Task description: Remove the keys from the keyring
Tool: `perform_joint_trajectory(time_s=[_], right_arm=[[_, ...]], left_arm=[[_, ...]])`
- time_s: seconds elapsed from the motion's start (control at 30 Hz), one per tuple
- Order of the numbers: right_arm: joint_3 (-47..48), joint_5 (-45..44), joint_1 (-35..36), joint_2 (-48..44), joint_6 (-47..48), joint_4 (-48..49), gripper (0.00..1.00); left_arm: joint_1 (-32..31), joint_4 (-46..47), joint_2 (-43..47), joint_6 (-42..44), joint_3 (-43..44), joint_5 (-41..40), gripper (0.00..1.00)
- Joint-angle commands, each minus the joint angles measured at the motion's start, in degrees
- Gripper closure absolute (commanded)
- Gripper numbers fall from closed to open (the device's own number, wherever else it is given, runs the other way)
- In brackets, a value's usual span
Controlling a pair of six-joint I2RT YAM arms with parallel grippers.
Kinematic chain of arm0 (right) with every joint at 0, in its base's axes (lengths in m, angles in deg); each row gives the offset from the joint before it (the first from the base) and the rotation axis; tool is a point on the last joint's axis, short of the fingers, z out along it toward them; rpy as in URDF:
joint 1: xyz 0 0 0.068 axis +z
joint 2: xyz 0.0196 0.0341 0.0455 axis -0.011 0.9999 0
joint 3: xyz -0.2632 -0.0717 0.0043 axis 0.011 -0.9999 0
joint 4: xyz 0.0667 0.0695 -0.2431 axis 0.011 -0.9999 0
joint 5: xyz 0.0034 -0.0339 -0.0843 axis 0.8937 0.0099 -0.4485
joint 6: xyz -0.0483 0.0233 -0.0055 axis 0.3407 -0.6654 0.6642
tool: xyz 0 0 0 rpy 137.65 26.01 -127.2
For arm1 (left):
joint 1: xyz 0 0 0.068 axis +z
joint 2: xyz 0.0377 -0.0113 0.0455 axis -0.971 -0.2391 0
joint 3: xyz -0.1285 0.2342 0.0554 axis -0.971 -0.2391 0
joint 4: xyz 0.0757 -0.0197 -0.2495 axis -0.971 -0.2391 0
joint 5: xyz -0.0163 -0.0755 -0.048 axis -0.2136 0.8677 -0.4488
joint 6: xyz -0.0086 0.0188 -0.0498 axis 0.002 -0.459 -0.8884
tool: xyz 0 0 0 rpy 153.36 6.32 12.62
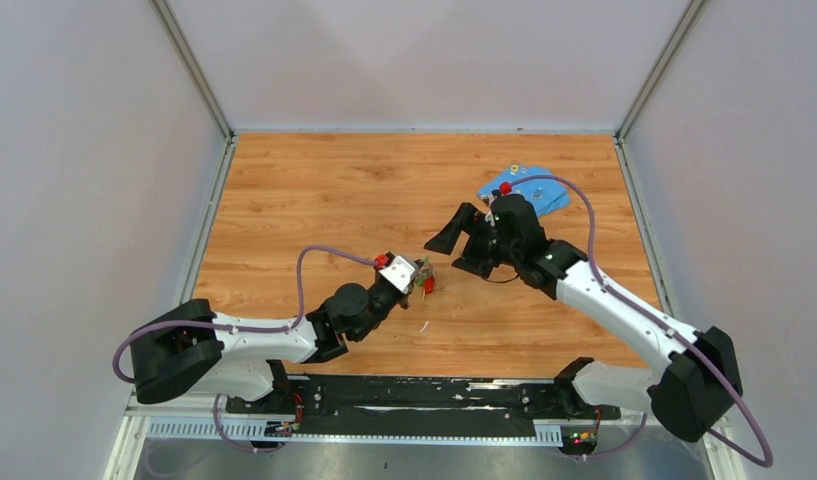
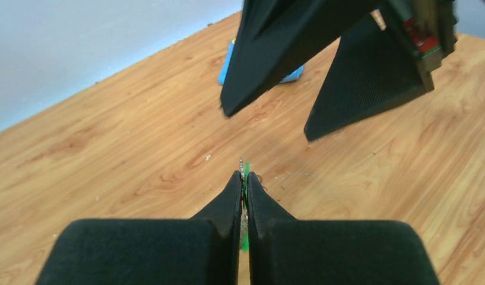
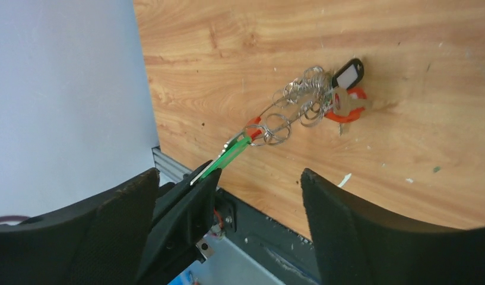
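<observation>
My left gripper (image 1: 421, 272) (image 2: 244, 176) is shut on a green-headed key (image 2: 247, 169). In the right wrist view that green key (image 3: 231, 151) sticks out of the left gripper's fingers (image 3: 189, 199). From it a tangle of silvery rings (image 3: 290, 107) trails over the wood to a brass-coloured key on a red-rimmed ring (image 3: 346, 111) and a black tag (image 3: 348, 72). The bunch shows small beside the left fingers in the top view (image 1: 426, 284). My right gripper (image 1: 446, 256) (image 3: 228, 178) is open and empty, hovering just beyond the bunch, with its fingers (image 2: 275, 53) to the right of the left fingertips.
A blue flat piece (image 1: 534, 192) (image 2: 230, 59) lies at the back right, partly behind the right arm. The black base rail (image 1: 414, 395) runs along the near edge. Grey walls enclose the wooden table (image 1: 314, 190).
</observation>
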Motion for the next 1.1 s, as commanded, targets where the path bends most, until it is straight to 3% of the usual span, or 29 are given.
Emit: perform_joint_trajectory(time_s=[0.0,0.13,0.23,0.33,0.4,0.5,0.63,0.73,1.07], right_arm=[[-4.7,-9.0,0.4,-7.0,16.0,6.4,0.06],[-15.7,-9.0,0.4,-12.8,26.7,22.7,0.12],[-27.2,-8.6,0.5,-16.3,34.7,41.3,0.21],[-33.9,-6.0,0.4,-17.8,43.8,53.8,0.20],[-32.7,-1.5,0.6,-16.2,50.1,53.4,0.25],[-29.8,3.8,1.6,-11.7,58.0,51.6,0.41],[-29.5,6.9,4.9,-7.6,69.7,53.9,0.43],[-27.6,6.0,7.5,-5.3,77.0,50.4,0.42],[-28.8,5.0,7.9,1.5,82.9,61.4,0.47]], left_arm=[[0.4,0.2,1.3,-8.1,-1.0,-1.5,1.00],[1.3,-2.5,2.9,-13.3,-0.9,-2.3,1.00],[2.8,-5.3,4.1,-16.6,-0.5,-2.2,1.00],[4.6,-8.9,5.3,-20.2,0.7,0.0,1.00],[5.4,-10.9,5.6,-21.8,1.6,1.4,1.00],[6.0,-12.7,6.0,-24.1,2.4,2.4,1.00],[7.6,-15.7,6.8,-27.4,3.4,3.2,1.00],[8.5,-18.4,7.8,-29.3,4.7,3.6,1.00],[10.9,-22.1,8.6,-30.5,6.8,5.8,1.00]])
